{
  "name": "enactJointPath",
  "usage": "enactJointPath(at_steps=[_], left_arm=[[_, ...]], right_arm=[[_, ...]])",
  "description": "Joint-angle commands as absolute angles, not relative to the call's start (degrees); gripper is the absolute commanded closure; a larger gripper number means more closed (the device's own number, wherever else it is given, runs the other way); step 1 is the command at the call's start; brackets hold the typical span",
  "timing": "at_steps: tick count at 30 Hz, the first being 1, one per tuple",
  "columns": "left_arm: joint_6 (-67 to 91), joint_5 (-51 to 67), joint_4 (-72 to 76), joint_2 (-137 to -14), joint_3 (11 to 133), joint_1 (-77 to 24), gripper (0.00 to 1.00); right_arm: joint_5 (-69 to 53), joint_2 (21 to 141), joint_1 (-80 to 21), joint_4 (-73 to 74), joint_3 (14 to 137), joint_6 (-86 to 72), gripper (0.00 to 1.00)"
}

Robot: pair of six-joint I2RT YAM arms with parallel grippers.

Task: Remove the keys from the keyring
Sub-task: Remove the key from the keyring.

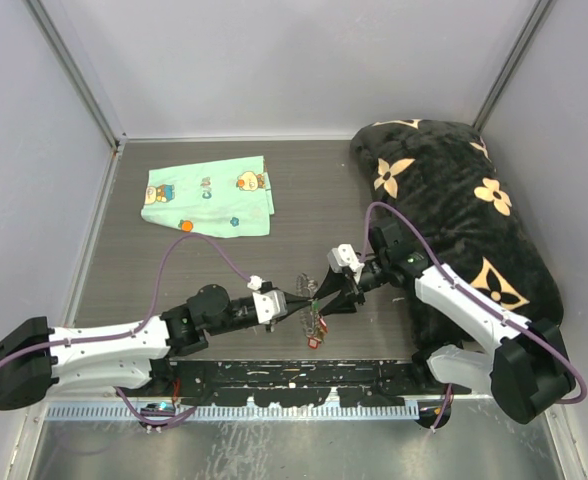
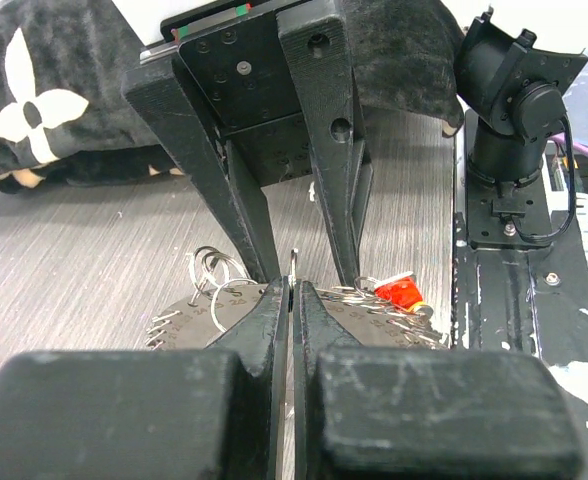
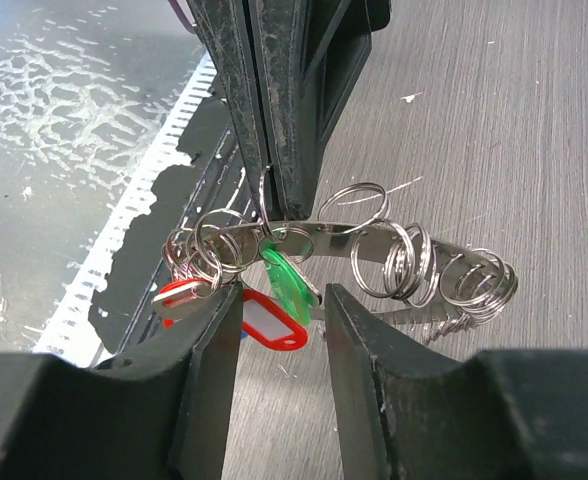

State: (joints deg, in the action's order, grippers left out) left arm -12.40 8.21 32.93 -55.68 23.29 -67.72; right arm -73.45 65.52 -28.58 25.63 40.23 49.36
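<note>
The step in hand appears to be picking one key to work off: the left claw [image 2: 291,296] is clenched on the thin metal edge of the keyring [image 3: 339,228], holding it up well above the counter [image 3: 494,120], while the right claw [image 3: 282,300] stands released, its jaws apart on either side of the green key [image 3: 289,285] that hangs directly below the left claw's tips. A red tag [image 3: 274,328] dangles just beneath the green key, close to the right claw's inner faces, and the other small rings fan out to the side of both claws. The next move likely calls for the right claw to close on the green key alone, clear of the red tag, then pull or twist it off while the left claw holds firm. The left arm [image 1: 114,345] lies low and stretched out; the right arm [image 1: 464,300] reaches in bent, so the claws meet nose to nose.
</note>
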Motion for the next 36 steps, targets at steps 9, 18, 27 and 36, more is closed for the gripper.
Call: enactJointPath(at_steps=[9, 18, 27, 36], left_arm=[[-11.8, 8.68, 40.42, -55.81, 25.09, -66.76, 1.0], [-10.74, 8.53, 40.95, -55.52, 23.13, -65.03, 1.0], [-11.48, 9.01, 35.87, -57.3, 25.26, -63.74, 1.0], [-13.05, 8.5, 34.85, -62.46, 28.02, -63.04, 1.0]], right_arm=[[-74.86, 65.15, -29.39, 25.31, 41.41, 50.68, 0.82], [-67.57, 63.46, -26.98, 32.22, 45.03, 56.56, 0.99], [-62.33, 62.89, -26.3, 39.2, 48.97, 59.25, 0.99], [-59.07, 68.28, -28.82, 50.56, 56.97, 60.23, 0.99]])
